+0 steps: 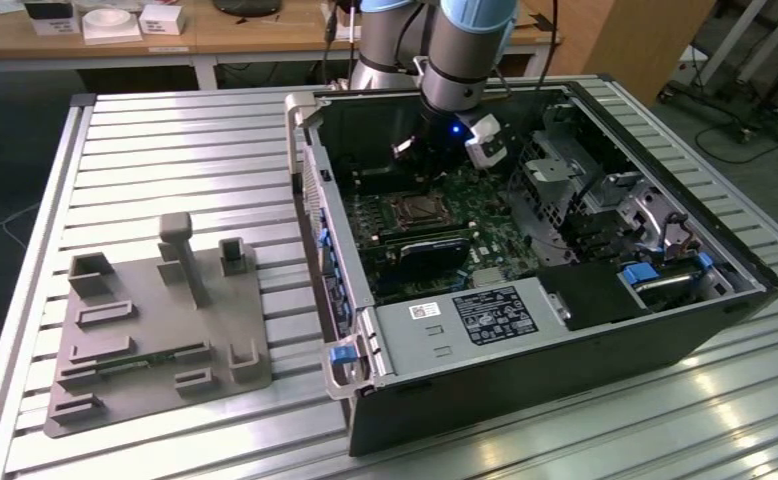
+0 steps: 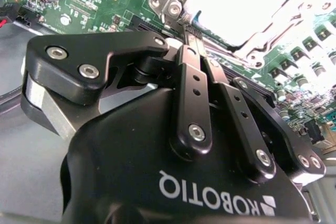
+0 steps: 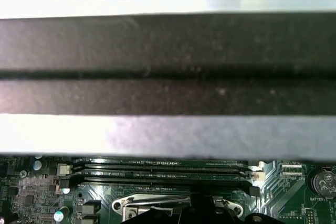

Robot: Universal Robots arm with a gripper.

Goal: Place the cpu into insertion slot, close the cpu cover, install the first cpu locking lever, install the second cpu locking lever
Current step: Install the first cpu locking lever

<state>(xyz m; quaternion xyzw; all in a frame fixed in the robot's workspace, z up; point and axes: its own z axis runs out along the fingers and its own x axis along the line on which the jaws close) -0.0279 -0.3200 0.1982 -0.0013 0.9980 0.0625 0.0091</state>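
The insertion slot [image 1: 416, 211] lies on the green board inside the open computer case, with a silvery rim. In the second wrist view the slot's silvery cpu cover [image 2: 247, 9] lies flat over it, washed out by glare. I cannot make out the cpu itself under that glare. My gripper [image 1: 420, 165] hangs just behind the slot, low over the board. In the second wrist view its two black fingers [image 2: 191, 98] meet at their tips, so the gripper [image 2: 185, 34] is shut, right at one corner of the slot's frame. Nothing is pinched there.
The black case [image 1: 709, 330] lies on its side on a ribbed aluminium table [image 1: 189, 150]. Memory slots [image 3: 163, 171] run beside the socket, under a dark case wall [image 3: 168, 61]. A grey fixture plate [image 1: 162, 330] stands at the exterior view's left. Drive cages and cables fill the case's right side.
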